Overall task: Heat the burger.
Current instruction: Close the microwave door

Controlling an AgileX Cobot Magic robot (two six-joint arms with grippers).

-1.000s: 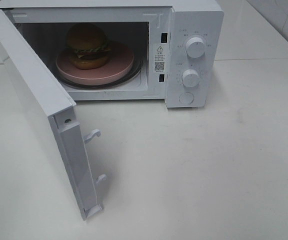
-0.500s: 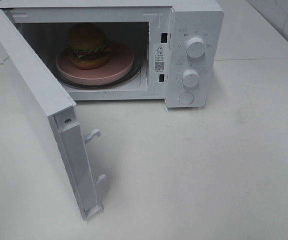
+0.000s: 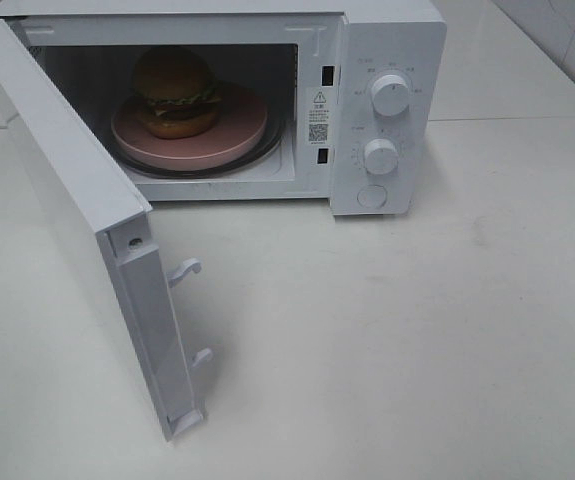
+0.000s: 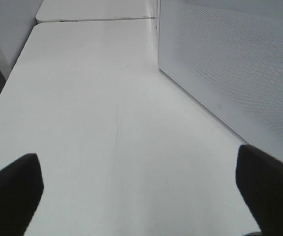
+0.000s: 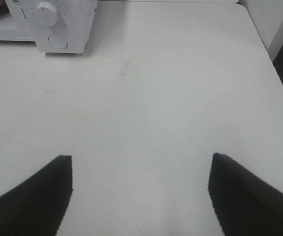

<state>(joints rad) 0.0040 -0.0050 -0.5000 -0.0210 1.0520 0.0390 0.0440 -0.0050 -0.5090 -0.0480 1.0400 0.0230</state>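
Burger (image 3: pixel 174 92) on the pink plate (image 3: pixel 237 135) inside the microwave (image 3: pixel 387 30), door (image 3: pixel 67 200) standing wide open to the left. Left gripper (image 4: pixel 139 177) spread wide, empty, just beside the door's outer face. Right gripper (image 5: pixel 141 182) open, empty, well apart over bare table (image 5: pixel 180 98). Probably calls for a left-arm push to close.

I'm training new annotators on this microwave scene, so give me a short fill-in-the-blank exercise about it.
1. The burger sits on a round ____ plate.
2. The door of the microwave stands ____.
3. Above the round button, the panel has ____ knobs.

Missing words: pink; open; two.
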